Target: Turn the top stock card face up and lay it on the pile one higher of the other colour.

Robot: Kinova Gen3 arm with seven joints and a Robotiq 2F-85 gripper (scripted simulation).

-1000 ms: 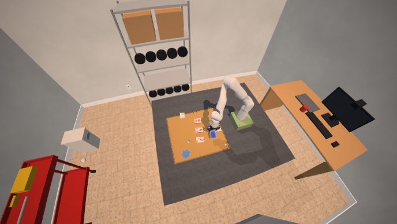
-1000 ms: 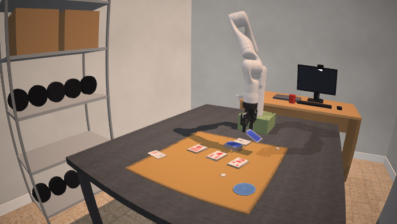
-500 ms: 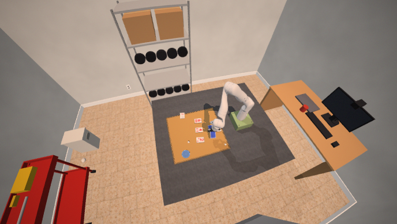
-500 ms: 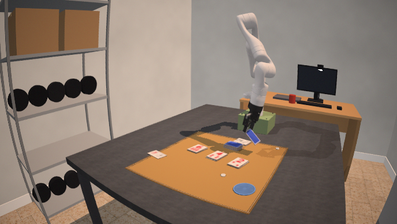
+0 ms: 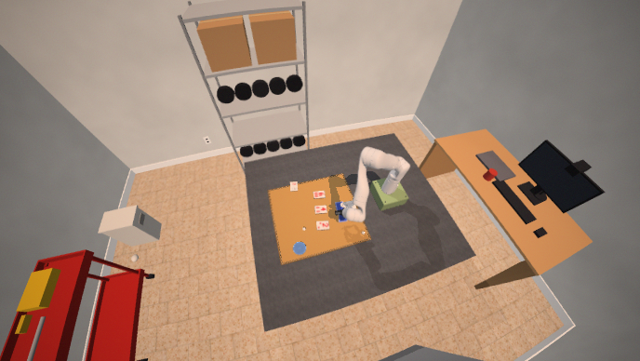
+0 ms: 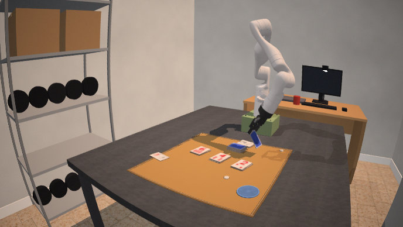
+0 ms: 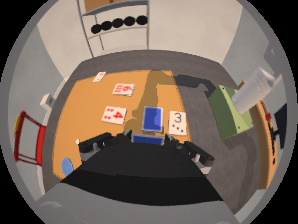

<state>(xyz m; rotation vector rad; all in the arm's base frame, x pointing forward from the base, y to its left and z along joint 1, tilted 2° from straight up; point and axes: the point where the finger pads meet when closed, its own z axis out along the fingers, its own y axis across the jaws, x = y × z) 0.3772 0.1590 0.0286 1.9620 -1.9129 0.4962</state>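
dark counter with orange mat, tool pinching a tilted blue-backed card in the air near the blue stock, tall shelf by a pale wall

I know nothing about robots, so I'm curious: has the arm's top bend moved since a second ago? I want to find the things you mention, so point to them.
Yes: in the exterior view, the top bend (image 5: 372, 158) (image 6: 261, 24) shifted right, away from the shelf (image 5: 305, 93) (image 6: 67, 109) (image 7: 148, 37).
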